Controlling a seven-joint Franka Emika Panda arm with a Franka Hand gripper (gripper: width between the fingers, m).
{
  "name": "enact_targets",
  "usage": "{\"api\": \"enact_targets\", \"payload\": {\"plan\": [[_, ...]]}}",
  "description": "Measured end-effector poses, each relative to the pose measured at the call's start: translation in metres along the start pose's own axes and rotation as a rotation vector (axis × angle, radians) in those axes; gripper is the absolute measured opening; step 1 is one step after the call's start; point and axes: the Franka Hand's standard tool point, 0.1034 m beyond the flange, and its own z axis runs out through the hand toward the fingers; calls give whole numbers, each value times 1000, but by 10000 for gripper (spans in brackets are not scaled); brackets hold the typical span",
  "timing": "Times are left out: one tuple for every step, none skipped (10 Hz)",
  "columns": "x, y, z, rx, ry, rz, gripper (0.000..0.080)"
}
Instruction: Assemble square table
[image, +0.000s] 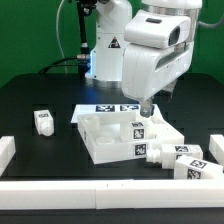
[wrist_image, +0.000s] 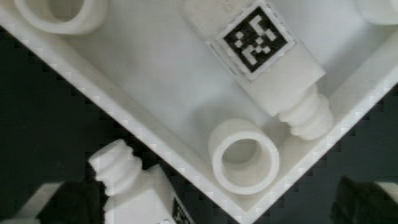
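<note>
Centre of the exterior frame: the square tabletop (image: 105, 140) lies flat on the black table (image: 35, 100), rim up, just in front of the marker board (image: 105, 108). A tagged leg (image: 138, 129) lies on its side inside the slab, toward the right corner. The wrist view shows this leg's threaded end (wrist_image: 302, 112) just beside a round corner socket (wrist_image: 249, 160), not seated in it. The gripper (image: 146, 106) hangs right above that leg, jaws spread wide, nothing between them. Two loose legs (image: 180, 160) lie lower right, just beside the slab's edge. A lone leg (image: 42, 121) sits at left, well apart. White bars (image: 100, 192) line the bottom and both sides.
</note>
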Motion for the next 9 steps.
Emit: {"api": "enact_targets", "payload": {"plan": [[0,0,0,0,0,0,650],[0,0,0,0,0,0,650],[0,0,0,0,0,0,650],[0,0,0,1,1,0,650],[0,0,0,1,1,0,650],[0,0,0,1,1,0,650],[0,0,0,1,1,0,650],[2,2,-2,-11,10,-11,650],[5,7,-5,-41,40,-41,650]]}}
